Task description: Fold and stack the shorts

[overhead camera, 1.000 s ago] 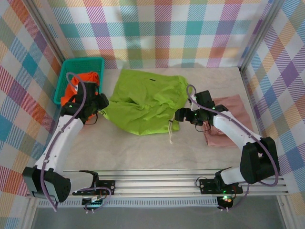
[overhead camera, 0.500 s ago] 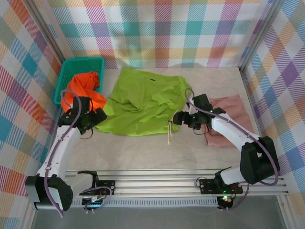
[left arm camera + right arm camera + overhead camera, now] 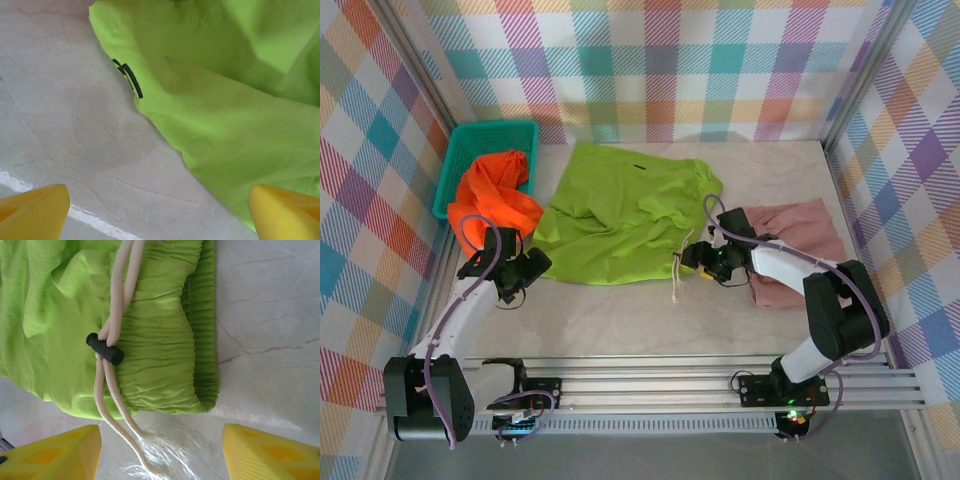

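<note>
The lime green shorts (image 3: 620, 215) lie spread on the table's middle, waistband (image 3: 160, 355) to the right. Their white drawstring (image 3: 112, 390) with a black toggle (image 3: 104, 348) trails toward me. My right gripper (image 3: 692, 255) stands open just before the waistband corner, with the frayed cord ends lying between its yellow fingertips (image 3: 270, 455). My left gripper (image 3: 532, 265) is open and empty over bare table, by the shorts' left hem (image 3: 225, 100). Orange shorts (image 3: 495, 195) spill out of the basket. Pink shorts (image 3: 800, 250) lie folded at the right.
A teal mesh basket (image 3: 495, 135) stands in the back left corner. Checked walls close in the table on three sides. The right arm reaches across the pink shorts' near left corner. A metal rail (image 3: 650, 385) runs along the near edge.
The left gripper opened and drew back toward the near edge, away from the green hem. The green shorts now lie flatter. The right gripper came down at the waistband corner, its jaws narrowing.
</note>
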`<action>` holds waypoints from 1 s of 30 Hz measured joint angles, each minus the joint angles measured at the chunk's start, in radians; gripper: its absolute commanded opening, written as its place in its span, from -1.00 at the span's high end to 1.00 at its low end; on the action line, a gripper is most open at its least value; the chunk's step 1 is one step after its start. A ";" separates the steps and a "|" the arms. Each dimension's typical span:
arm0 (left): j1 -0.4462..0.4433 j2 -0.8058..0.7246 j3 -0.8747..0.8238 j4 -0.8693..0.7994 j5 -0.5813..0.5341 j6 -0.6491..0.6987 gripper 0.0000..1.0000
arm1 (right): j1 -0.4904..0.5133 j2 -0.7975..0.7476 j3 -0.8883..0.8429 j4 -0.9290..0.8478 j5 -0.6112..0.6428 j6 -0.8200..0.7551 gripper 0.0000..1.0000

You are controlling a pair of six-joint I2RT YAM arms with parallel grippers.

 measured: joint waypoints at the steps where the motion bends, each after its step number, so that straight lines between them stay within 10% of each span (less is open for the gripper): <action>1: 0.000 0.000 0.000 0.008 0.002 0.000 -0.84 | 0.000 0.008 0.000 0.009 -0.003 0.009 -0.21; 12: 0.000 0.004 -0.012 0.032 0.006 0.000 -0.86 | 0.002 0.095 0.000 0.087 -0.010 0.081 0.06; 22: 0.000 0.004 -0.020 0.050 0.014 0.000 -0.88 | 0.018 0.119 0.014 0.094 0.001 0.099 0.96; 30: 0.000 0.003 -0.020 0.065 0.018 0.000 -0.90 | 0.024 0.082 0.020 0.055 0.037 0.079 1.00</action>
